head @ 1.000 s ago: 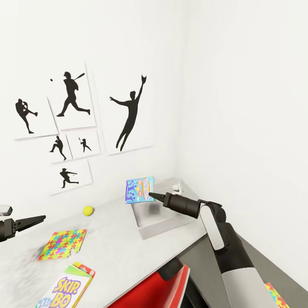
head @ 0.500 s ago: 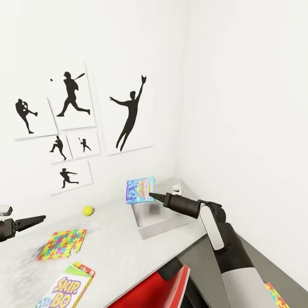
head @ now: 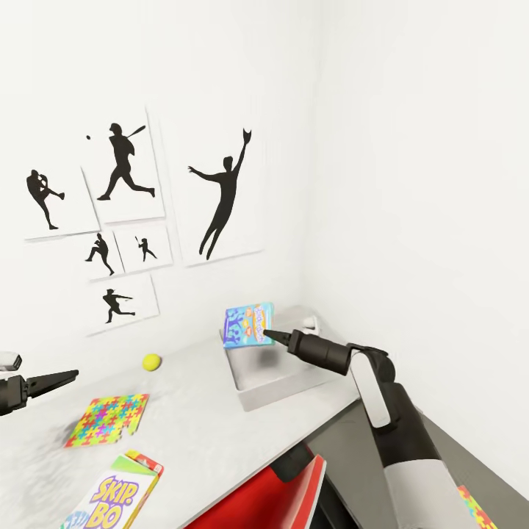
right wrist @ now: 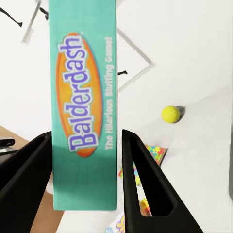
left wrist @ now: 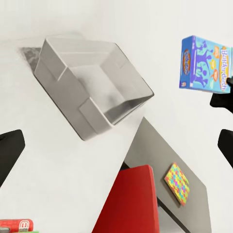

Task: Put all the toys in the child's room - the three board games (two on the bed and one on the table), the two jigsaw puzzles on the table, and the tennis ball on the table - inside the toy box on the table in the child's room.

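Observation:
My right gripper (head: 266, 335) is shut on a blue Balderdash board game (head: 248, 325), held on edge in the air over the far side of the pale grey toy box (head: 273, 382). In the right wrist view the game's teal edge (right wrist: 85, 104) sits between both fingers (right wrist: 145, 184). On the white table (head: 198, 419) lie the tennis ball (head: 151, 361), a jigsaw puzzle (head: 106, 419) and a Skip-Bo board game (head: 117, 499). My left gripper (head: 70, 376) hovers open over the table's left part, holding nothing. The toy box (left wrist: 92, 82) looks empty.
A red chair (head: 257, 499) stands tucked under the table's front edge. A second jigsaw puzzle (left wrist: 177, 183) lies on a lower grey surface to the right. Framed silhouette pictures (head: 220, 198) hang on the wall behind the table, and the toy box sits near the corner.
My right gripper has carried the blue board game a little to the right and farther over the toy box. The left arm has not moved.

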Tool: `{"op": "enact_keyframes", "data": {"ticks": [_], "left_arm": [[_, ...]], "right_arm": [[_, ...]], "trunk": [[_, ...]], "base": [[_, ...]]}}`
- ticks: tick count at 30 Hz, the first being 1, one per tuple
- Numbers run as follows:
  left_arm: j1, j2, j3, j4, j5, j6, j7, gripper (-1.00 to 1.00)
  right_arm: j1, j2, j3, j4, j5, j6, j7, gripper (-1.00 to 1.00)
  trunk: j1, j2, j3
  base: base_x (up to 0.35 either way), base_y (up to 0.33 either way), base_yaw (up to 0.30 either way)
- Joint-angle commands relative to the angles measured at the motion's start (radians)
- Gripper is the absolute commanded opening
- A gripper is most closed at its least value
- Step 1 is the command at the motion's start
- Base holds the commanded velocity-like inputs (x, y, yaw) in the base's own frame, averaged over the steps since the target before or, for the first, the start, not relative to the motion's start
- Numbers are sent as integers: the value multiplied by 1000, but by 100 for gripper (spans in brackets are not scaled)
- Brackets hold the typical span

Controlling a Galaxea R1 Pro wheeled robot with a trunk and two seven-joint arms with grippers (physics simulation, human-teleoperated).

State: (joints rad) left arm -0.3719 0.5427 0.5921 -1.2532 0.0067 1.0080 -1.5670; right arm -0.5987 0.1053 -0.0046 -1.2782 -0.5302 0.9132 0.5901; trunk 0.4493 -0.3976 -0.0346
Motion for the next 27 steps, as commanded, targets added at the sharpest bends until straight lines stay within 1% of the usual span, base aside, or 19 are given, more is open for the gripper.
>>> {"op": "enact_keyframes", "data": {"ticks": [1, 2, 5, 7, 9, 11, 12, 14, 15, 16, 18, 19, 20, 23, 25, 27], "left_arm": [[-1, 0, 0, 0, -1, 11, -4, 100], [-1, 0, 0, 0, -1, 11, -4, 100], [-1, 0, 0, 0, -1, 11, -4, 100], [-1, -1, -1, 0, -1, 11, -4, 100], [-1, -8, -1, 0, -1, 11, -4, 100], [-1, -11, -1, 0, -1, 11, -4, 100], [-1, -12, -1, 0, -1, 11, -4, 100], [-1, -13, -1, 0, -1, 11, -4, 100], [-1, -13, 0, 0, -1, 11, -4, 100], [-1, -13, 0, 0, -1, 11, -4, 100], [-1, -13, 0, 0, -1, 11, -4, 100], [-1, -13, 0, 0, -1, 11, -4, 100], [-1, -13, 1, 0, -1, 11, -4, 100], [-1, -13, 2, 0, -1, 11, -4, 100], [-1, -13, 2, 0, -1, 11, -4, 100], [-1, -13, 2, 0, -1, 11, -4, 100]], "right_arm": [[-1, 1, -13, 0, -2, 23, 2, -100], [-2, 1, -18, 0, -2, 35, 1, -100], [-15, 1, -45, 2, 5, 104, -7, -100], [-37, 1, -51, 5, 7, 121, -14, -100], [-85, 1, -54, 38, 8, 134, -25, -100], [-149, 1, -56, 127, 8, 134, -37, -100], [-167, 1, -56, 156, 8, 134, -39, -100], [-239, 0, -56, 278, 9, 134, -48, -100], [-256, 0, -56, 307, 9, 134, -50, -100], [-286, -1, -57, 358, 9, 134, -52, -100], [-323, -1, -57, 417, 10, 134, -56, -100], [-343, -5, -57, 445, 10, 134, -60, -100], [-359, -14, -57, 469, 9, 134, -66, -100], [-382, -35, -57, 503, 9, 134, -79, -100], [-393, -44, -57, 516, 9, 134, -84, -100], [-406, -62, -57, 544, 9, 134, -87, -100]], "trunk": [[1, -2, -2], [1, -2, -2], [1, -2, -2], [1, -2, -2], [1, -2, -2], [1, -2, -2], [1, -2, -2], [1, -2, -2], [1, -2, -2], [1, -2, -2], [1, -2, -2], [1, -2, -2], [1, -2, -2], [1, -2, -2], [1, -2, -2], [1, -2, -2]], "base": [[0, 0, 0], [0, 0, 0], [0, 0, 0], [0, 0, 0], [0, 0, 0], [0, 0, 0], [0, 0, 0], [0, 0, 0], [0, 0, 0], [0, 0, 0], [0, 0, 0], [0, 0, 0], [0, 0, 0], [0, 0, 0], [0, 0, 0], [0, 0, 0]]}}
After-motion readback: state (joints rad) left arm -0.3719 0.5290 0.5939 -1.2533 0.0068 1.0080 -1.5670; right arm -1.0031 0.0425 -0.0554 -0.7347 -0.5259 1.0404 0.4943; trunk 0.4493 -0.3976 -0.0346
